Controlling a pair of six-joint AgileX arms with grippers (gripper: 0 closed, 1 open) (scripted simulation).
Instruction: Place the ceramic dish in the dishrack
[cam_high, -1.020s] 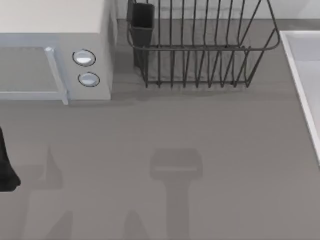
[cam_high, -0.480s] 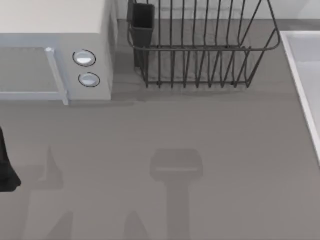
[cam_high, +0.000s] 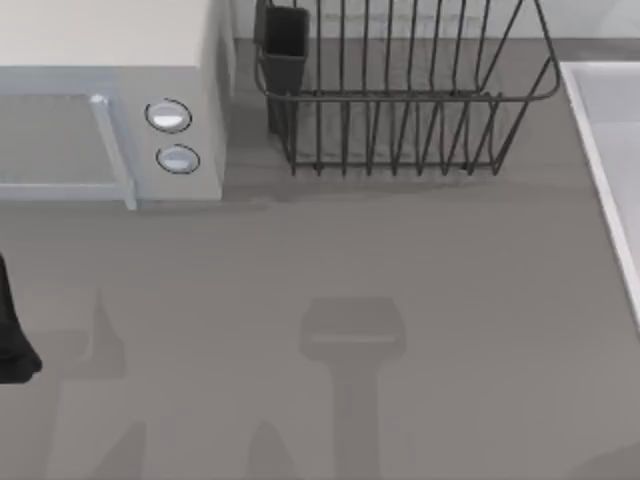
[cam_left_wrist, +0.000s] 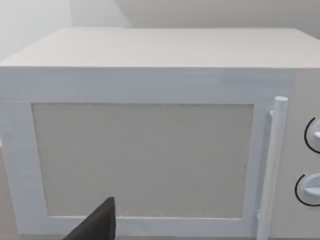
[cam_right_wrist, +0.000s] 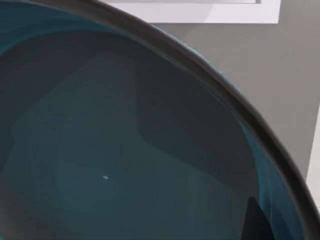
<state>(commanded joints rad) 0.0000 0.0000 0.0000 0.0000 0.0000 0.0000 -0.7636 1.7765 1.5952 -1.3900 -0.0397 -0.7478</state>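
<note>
1. Judging the step: bringing the dish (cam_right_wrist: 110, 150) to the rack (cam_high: 400, 110); not yet in it.
2. Finding the dish: close under the right wrist camera, teal with a dark rim, with grey bench (cam_right_wrist: 280, 75) and a white edge beyond that rim.
3. Reading the right pincer (cam_right_wrist: 252, 222): a dark sliver against the dish's inner wall; gripping or not, cannot tell.
4. Reading the left pincer (cam_left_wrist: 97, 225): facing the microwave (cam_high: 110, 100) door, apparently parked; open or closed, cannot tell. Left arm (cam_high: 10, 335) at the bench's left edge.
5. Doing it well, as a judgement:
   - Confirm a firm hold on the rim before travelling; a glazed wall probably slips easily.
   - Carry high enough to clear the rack's flared near side.
   - Turn the dish on edge and line it up with a gap between two upright bars, not across their tips.
   - Lower slowly, then release only once seated against the bars.
   - Keep well off the cup (cam_high: 285, 50) at the rack's left corner, just beside the microwave.
6. Checking containers:
   - Rack: nothing between the bars, so any slot serves.
   - Cup: dark inside, contents not discernible.
   - Dish: empty apart from a pale speck.
   - Microwave: door shut.
   - White tray (cam_high: 610, 150) at the bench's right edge: bare where visible.
</note>
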